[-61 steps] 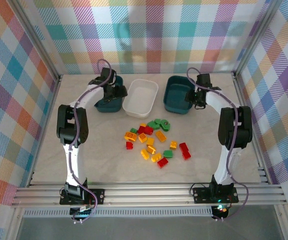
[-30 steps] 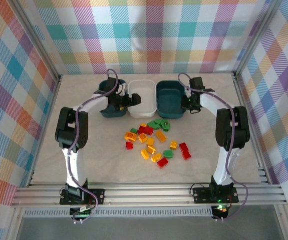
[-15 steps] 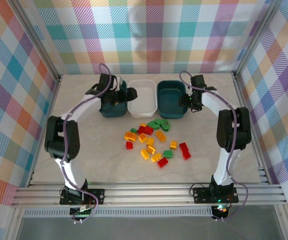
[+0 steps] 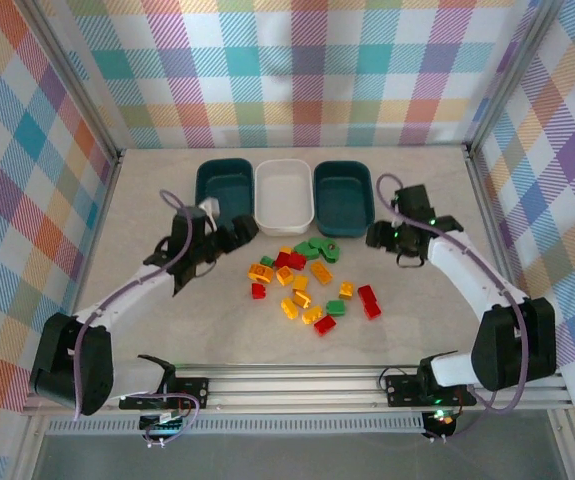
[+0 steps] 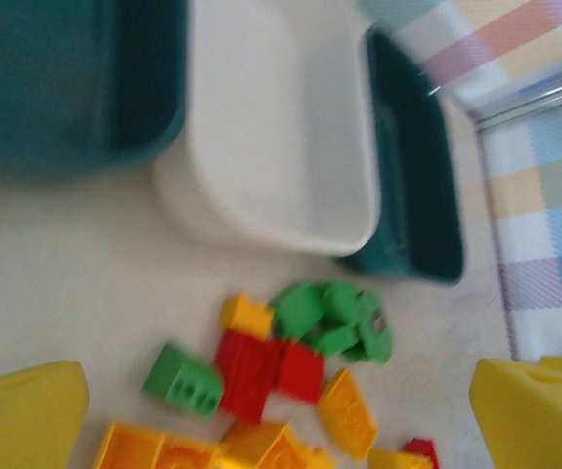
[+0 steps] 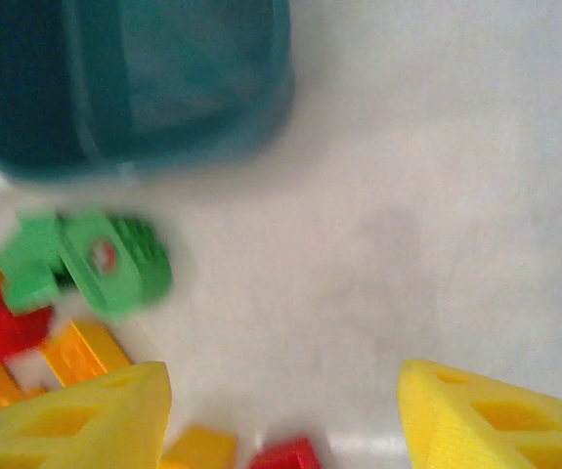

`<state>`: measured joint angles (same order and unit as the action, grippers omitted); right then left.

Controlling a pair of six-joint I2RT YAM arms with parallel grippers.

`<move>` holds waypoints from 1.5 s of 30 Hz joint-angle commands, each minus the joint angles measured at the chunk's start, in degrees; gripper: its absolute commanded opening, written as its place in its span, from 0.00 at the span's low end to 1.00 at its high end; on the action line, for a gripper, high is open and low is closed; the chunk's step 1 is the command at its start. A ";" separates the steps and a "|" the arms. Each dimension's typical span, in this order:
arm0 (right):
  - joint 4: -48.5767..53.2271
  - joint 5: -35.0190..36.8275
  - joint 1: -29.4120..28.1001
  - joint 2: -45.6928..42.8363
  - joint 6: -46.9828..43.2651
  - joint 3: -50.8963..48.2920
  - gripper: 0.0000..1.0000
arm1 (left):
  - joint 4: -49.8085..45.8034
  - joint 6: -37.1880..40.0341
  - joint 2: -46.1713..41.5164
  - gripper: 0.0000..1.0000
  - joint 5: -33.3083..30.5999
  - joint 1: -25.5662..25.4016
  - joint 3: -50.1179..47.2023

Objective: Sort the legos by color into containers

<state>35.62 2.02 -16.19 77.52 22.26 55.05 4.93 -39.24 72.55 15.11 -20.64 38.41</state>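
Observation:
Three containers stand side by side at the back: a left teal bin [image 4: 225,184], a white bin [image 4: 284,195] and a right teal bin [image 4: 343,198]. I cannot see any brick inside them. The legos [image 4: 305,280] lie scattered in front of them, red, orange-yellow and green mixed. My left gripper [image 4: 240,231] hovers open just left of the pile. In its wrist view a green brick [image 5: 185,381] and red bricks [image 5: 261,363] lie ahead of the left gripper [image 5: 281,420]. My right gripper [image 4: 378,237] is open and holds nothing, right of the pile; a green lego [image 6: 95,259] lies ahead of the right gripper [image 6: 285,420].
Checkered walls close in the back and both sides, with a metal rail [image 4: 287,380] along the near edge. Bare tabletop [image 4: 167,320] lies left, right and in front of the pile.
Both arms have drawn back from the bins toward the brick pile. The right gripper has opened a little more. The bins now stand in a tight row.

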 commanded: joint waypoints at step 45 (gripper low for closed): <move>0.08 12.77 -7.10 8.69 0.05 8.39 0.23 | 9.00 -6.05 -2.10 1.00 5.57 -5.37 -7.31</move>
<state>38.33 14.06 -24.45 85.14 25.23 57.78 9.61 -43.18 68.23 19.94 -25.43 29.28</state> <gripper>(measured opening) 0.283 0.997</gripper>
